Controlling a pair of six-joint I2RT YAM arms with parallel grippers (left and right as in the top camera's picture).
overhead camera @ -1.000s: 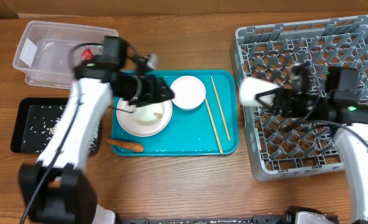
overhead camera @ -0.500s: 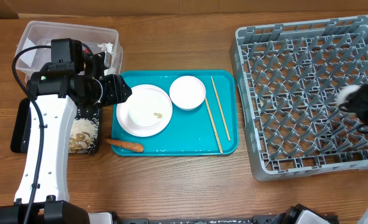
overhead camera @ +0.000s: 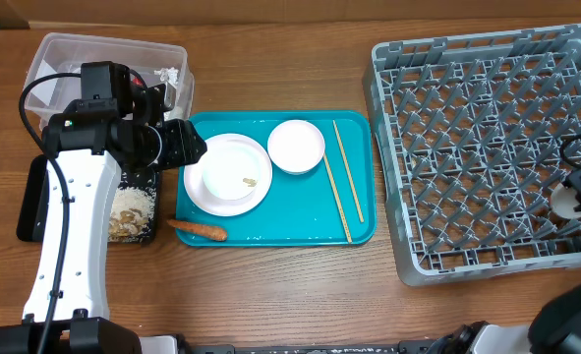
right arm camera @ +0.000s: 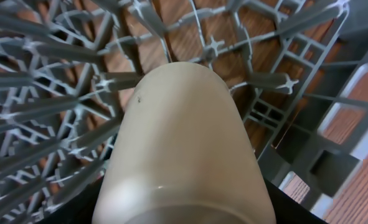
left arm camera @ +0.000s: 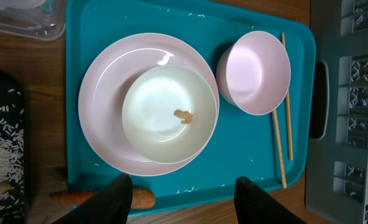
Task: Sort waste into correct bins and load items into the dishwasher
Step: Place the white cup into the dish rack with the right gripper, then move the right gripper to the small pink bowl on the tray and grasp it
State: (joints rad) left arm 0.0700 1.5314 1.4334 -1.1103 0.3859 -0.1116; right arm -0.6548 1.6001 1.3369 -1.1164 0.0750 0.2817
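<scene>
My left gripper (left arm camera: 187,198) is open and empty, hovering over the left edge of the teal tray (overhead camera: 270,232), left of the plate in the overhead view (overhead camera: 184,146). A white plate (left arm camera: 103,124) carries a white bowl (left arm camera: 169,113) with one beige scrap (left arm camera: 184,116). A second white bowl (left arm camera: 253,72) and the chopsticks (overhead camera: 341,179) lie to its right. The carrot piece (overhead camera: 200,230) lies at the tray's front left. My right gripper (overhead camera: 577,193) is shut on the small white cup (right arm camera: 184,137), low in the grey rack's (overhead camera: 467,147) front right corner.
The clear tub (overhead camera: 64,54) at the back left holds white tissue (overhead camera: 169,74). The black tray (overhead camera: 32,202) below it holds a heap of rice and scraps (overhead camera: 133,208). My left arm crosses over both. The rack's pegs surround the cup.
My left gripper has pulled back from over the plate to the tray's left edge, and a rice heap now lies in the black tray. My right gripper carried the cup from the rack's left edge to its front right corner.
</scene>
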